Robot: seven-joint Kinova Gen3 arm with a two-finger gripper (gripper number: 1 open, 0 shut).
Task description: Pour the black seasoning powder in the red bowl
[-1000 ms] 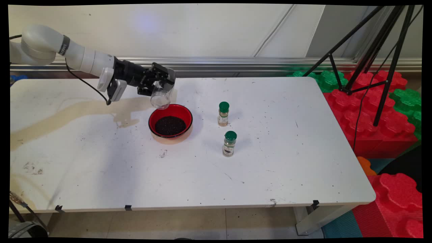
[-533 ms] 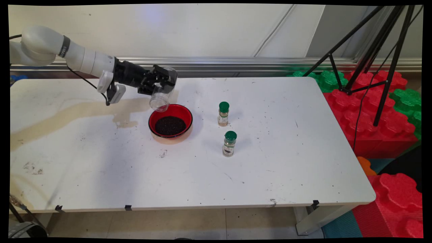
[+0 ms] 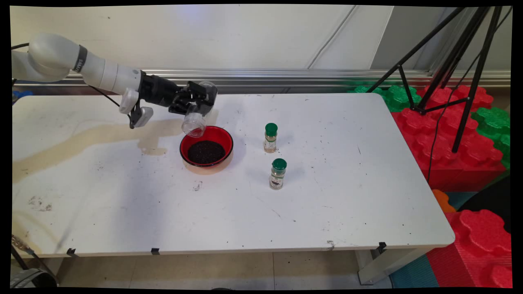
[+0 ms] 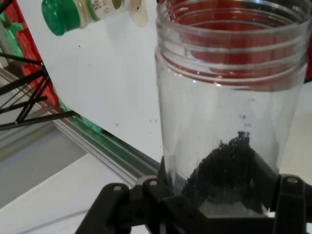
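A: Jar point(image 3: 195, 119) in my gripper point(image 3: 199, 103): clear plastic, no lid, tipped with its mouth down and toward the bowl point(image 3: 206, 145). Where do you read it?

B: Above the bowl's far-left rim, mouth just over the edge. I cannot tell whether it touches the rim.

A: Fingers?

B: Clenched on the jar near its base. From the hand camera the jar point(image 4: 229, 112) rises between the black linkage, and the gripper point(image 4: 219, 204) clamps it low down.

A: Contents?

B: A small clump of dark grains point(image 4: 222, 168) sits inside the jar near the base. The bowl is red, with a dark pile of the same-looking grains point(image 3: 206, 151) in it.

A: I note the rest. Two spice bottles with green caps stand upright right of the bowl: far bottle point(image 3: 270, 137), near bottle point(image 3: 278, 173), apart from each other and from the bowl.

B: One bottle point(image 4: 87, 12) shows in the hand view, top left. The arm's shadow point(image 3: 73, 141) crosses the table point(image 3: 347, 196) on the left side.
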